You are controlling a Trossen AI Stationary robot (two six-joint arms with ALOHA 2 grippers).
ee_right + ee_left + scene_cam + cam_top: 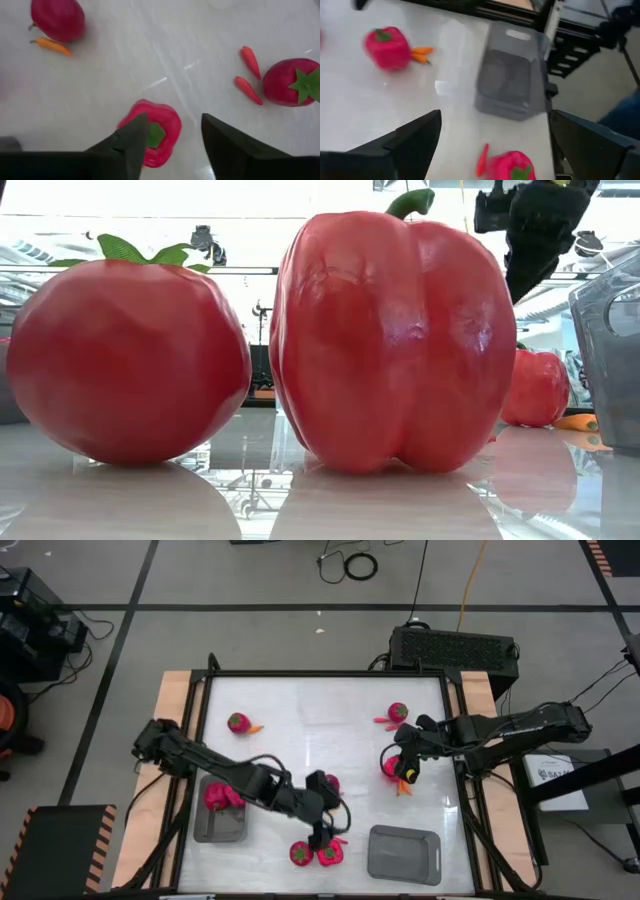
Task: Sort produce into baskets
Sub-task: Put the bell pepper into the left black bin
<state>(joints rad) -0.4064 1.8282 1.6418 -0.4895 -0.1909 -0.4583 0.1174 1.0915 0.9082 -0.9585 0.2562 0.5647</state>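
Note:
My left gripper [322, 835] is open and empty, well above the table near its near edge. A red tomato [299, 853] and a magenta pepper [330, 854] lie below it, with a red chili [481, 160] beside the pepper. My right gripper [405, 768] is open, its fingers standing over another magenta pepper [150, 132] at the table's right. They do not touch it. The left grey bin [222, 825] holds one pepper [218, 797]. The right grey bin [404, 853] holds nothing.
A pepper [238, 723] with an orange carrot [256, 728] lies far left. A tomato [398, 712] with two red chilies [248, 75] lies far right. Another pepper [332, 783] sits beside my left arm. A black perforated box [452, 645] stands behind the table.

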